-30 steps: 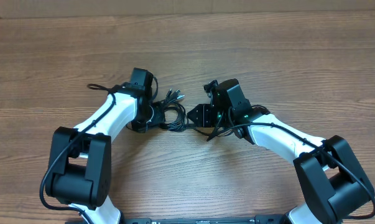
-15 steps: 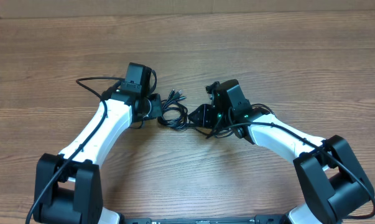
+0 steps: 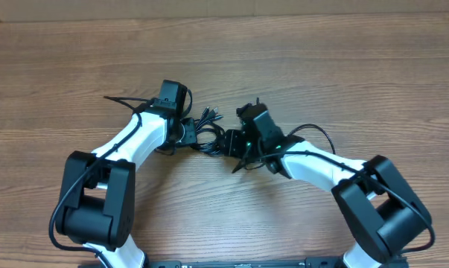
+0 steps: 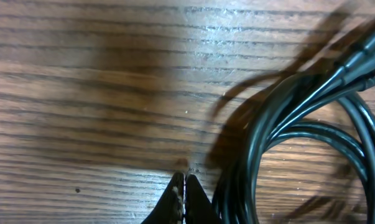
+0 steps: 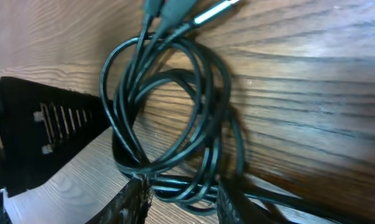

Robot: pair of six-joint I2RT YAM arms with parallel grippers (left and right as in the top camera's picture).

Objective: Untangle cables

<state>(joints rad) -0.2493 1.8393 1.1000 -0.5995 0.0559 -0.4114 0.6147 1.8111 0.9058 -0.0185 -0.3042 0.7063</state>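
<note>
Cables [image 3: 206, 135]: one coiled black bundle, still knotted, on the desk [image 3: 321, 67]. Left claw [image 4: 185, 202]: pinched shut, empty, just left of the bundle. Right claw [image 5: 182, 196]: newly advanced onto the bundle's right side, jaws parted, strands between. Separation judged barely begun.

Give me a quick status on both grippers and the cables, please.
Left gripper shut, empty, beside the cables. Right gripper open, astride part of them. All one bunch of tangled loops. Nothing else seen in the way.
</note>
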